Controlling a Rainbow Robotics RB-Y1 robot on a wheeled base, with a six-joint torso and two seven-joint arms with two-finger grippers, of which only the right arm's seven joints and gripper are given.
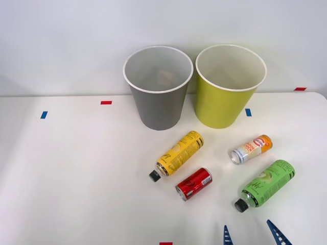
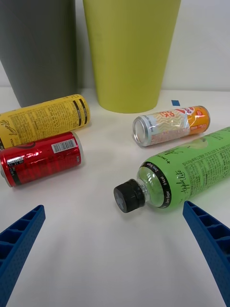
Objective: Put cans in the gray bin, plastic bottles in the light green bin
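green-label bottle [image 2: 191, 168]: "Apple Life", "Zero Sugar" | red can [image 2: 40, 158]: barcode | pincer [image 2: 115, 254]: wide, empty

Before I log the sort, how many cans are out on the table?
2. The red can lies on the table beside the yellow-label bottle; the orange-and-white can lies before the light green bin. The bins' insides are partly hidden.

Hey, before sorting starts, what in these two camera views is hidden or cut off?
- Gray bin: bottom of its inside, front view, hidden by its own wall; top cut off in the wrist view.
- Light green bin: rim cut off, wrist view.
- Yellow-label bottle: cap cut off, wrist view.
- Right gripper: only fingertips show, front view.
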